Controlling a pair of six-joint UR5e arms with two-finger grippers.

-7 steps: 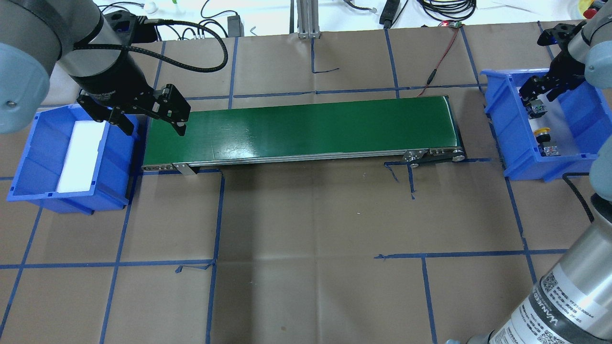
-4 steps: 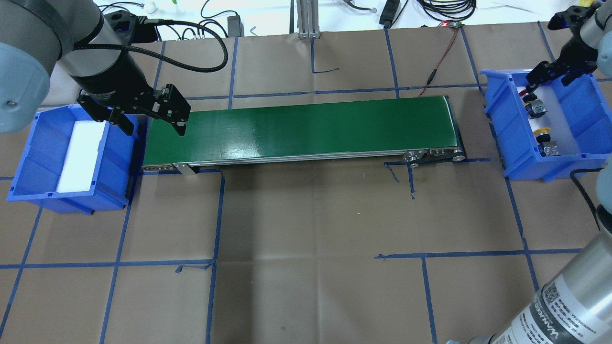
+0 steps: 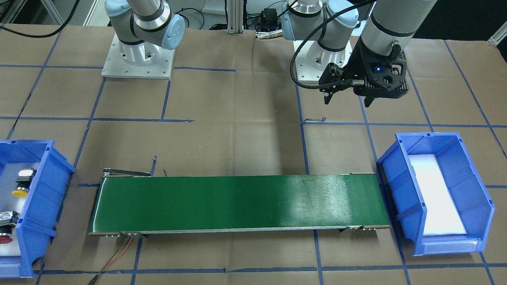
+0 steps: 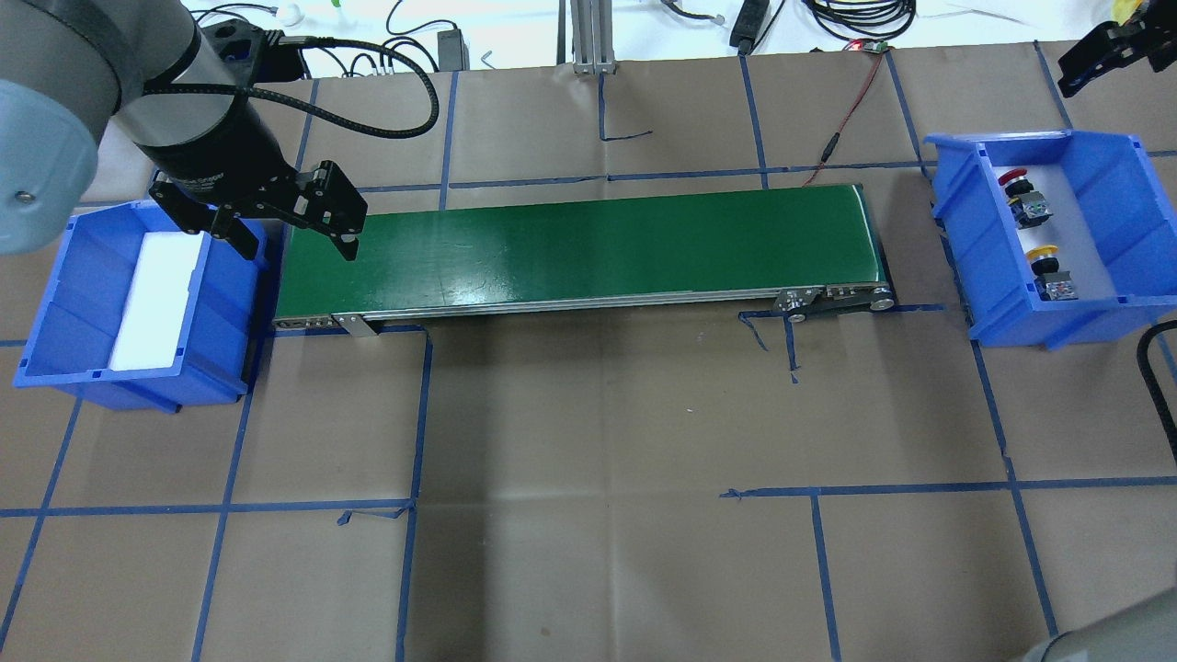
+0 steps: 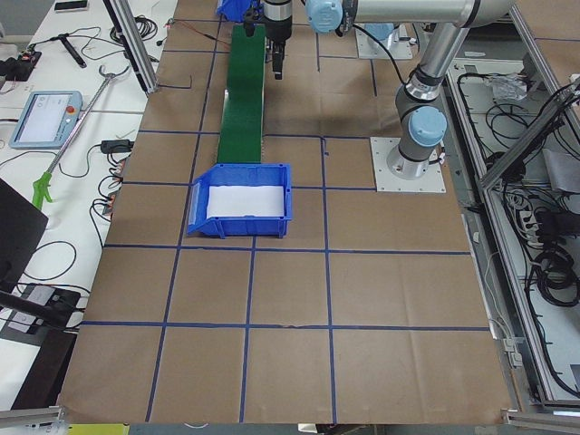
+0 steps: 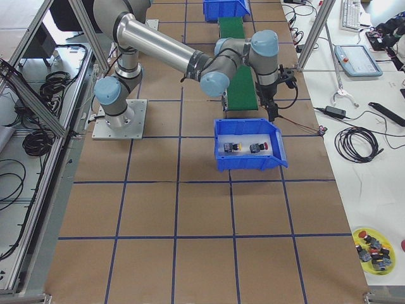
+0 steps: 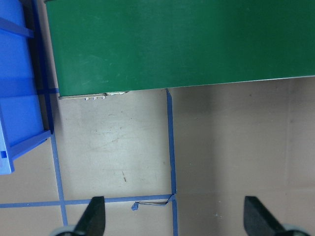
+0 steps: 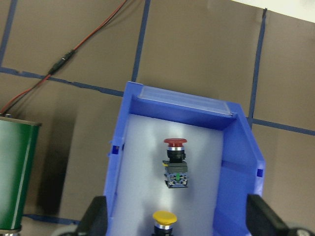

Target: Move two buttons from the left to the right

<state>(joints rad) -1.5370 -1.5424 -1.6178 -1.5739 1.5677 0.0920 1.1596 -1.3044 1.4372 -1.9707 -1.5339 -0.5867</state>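
The red-capped button [image 4: 1021, 193] and the yellow-capped button [image 4: 1048, 268] lie on the pale pad in the right blue bin [image 4: 956, 230]. Both show in the right wrist view, red [image 8: 175, 164] above yellow [image 8: 165, 218], and in the front view, yellow [image 3: 21, 184] and red [image 3: 6, 227]. My right gripper [image 8: 178, 221] is open and empty, high above the bin's far end; it shows at the top right of the overhead view [image 4: 1094, 51]. My left gripper [image 4: 296, 241] is open and empty, above the table cover just in front of the belt's left end.
A green conveyor belt [image 4: 570, 248] spans the table between the two bins. The left bin holds only a white foam pad [image 4: 152, 299]. A red wire [image 4: 851, 110] runs from the belt's right end to the table's back. Blue tape lines cross the brown table cover.
My right gripper has opened, left the red-capped button in the right bin, and risen up and back out of the bin. The left arm has not moved.
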